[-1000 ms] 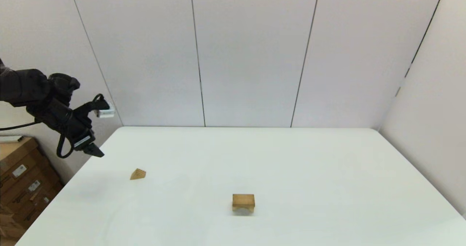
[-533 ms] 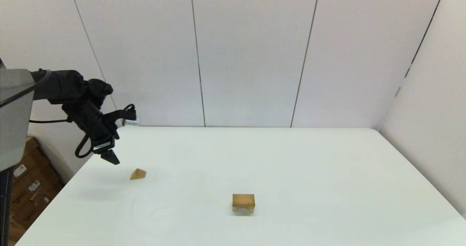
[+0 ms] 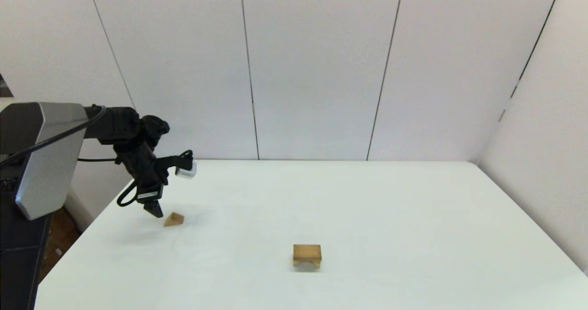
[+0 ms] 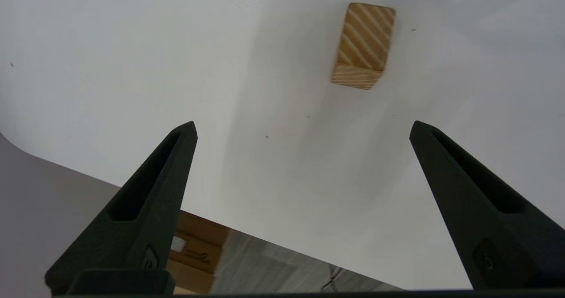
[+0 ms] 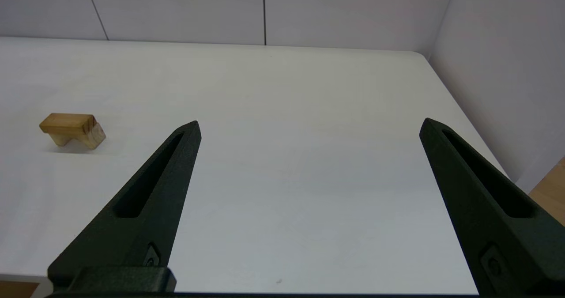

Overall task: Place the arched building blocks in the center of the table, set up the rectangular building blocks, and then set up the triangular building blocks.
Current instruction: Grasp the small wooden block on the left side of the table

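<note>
Progress first, judged from my head view: the arch [image 3: 307, 256] stands on its two legs on the table [image 3: 367, 200], well off from my left gripper [image 3: 155, 210] toward the middle, so I take the first step as done. I see the slab on top of it, so that step looks done. The wedge [image 3: 174, 219] lies just beside my left gripper's tips, at the table's left side, not touching them; setting it up is left to do. My right arm is out of this view.

Left wrist view: my left fingers [image 4: 150, 192] are spread wide with nothing between them. The wedge [image 4: 363, 46] lies ahead of the tips and nearer one finger than the other, not centred in the gap; its striped grain shows here, which the head view does not give. I judge I must shift sideways and come down before closing.

Right wrist view: my right gripper [image 5: 309, 126] hangs wide open and empty near the table's front edge, well away from the arch [image 5: 73, 129], whose notch and legs show plainly here
</note>
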Controlling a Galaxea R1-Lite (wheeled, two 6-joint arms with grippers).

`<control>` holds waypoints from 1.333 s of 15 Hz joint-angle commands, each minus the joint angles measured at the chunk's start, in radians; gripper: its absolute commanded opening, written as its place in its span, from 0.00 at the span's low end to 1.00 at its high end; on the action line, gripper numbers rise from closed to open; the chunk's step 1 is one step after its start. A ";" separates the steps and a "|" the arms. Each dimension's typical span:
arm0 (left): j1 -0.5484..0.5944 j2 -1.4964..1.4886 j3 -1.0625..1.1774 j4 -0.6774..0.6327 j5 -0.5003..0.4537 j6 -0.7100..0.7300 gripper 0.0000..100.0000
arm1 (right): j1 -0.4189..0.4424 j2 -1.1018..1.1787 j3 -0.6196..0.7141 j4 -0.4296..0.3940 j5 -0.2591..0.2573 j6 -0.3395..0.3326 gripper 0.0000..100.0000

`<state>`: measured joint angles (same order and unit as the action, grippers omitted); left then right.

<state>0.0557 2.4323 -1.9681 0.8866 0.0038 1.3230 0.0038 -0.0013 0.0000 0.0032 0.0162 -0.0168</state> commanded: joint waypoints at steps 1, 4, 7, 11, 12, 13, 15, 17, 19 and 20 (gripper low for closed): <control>-0.010 0.056 0.000 -0.012 0.010 0.019 1.00 | 0.001 0.000 0.002 0.000 0.001 0.000 1.00; -0.016 0.073 0.000 -0.009 0.012 0.019 1.00 | 0.001 0.000 0.002 0.000 0.001 0.000 1.00; -0.024 0.080 0.000 -0.006 0.054 0.019 1.00 | 0.001 0.000 0.002 0.000 0.001 0.000 1.00; -0.036 0.091 0.002 -0.006 0.064 0.019 1.00 | 0.001 0.000 0.002 0.000 0.001 0.000 1.00; -0.042 0.094 0.002 -0.005 0.064 0.019 1.00 | 0.001 0.000 0.002 0.000 0.001 0.000 1.00; -0.048 0.096 0.002 -0.005 0.064 0.018 1.00 | 0.001 0.000 0.002 0.000 0.001 0.000 1.00; -0.060 0.097 0.000 -0.005 0.062 0.016 1.00 | 0.001 0.000 0.002 0.000 0.001 0.000 1.00; -0.066 0.099 0.000 -0.005 0.062 0.015 1.00 | 0.001 0.000 0.002 0.000 0.001 0.000 1.00; -0.066 0.100 0.002 -0.005 0.064 0.016 1.00 | 0.001 0.000 0.002 0.000 0.001 0.000 1.00; -0.066 0.102 0.000 -0.005 0.064 0.016 1.00 | 0.001 0.000 0.002 0.000 0.001 0.000 1.00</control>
<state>-0.0100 2.5330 -1.9677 0.8770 0.0664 1.3311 0.0043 -0.0013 0.0000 0.0032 0.0164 -0.0162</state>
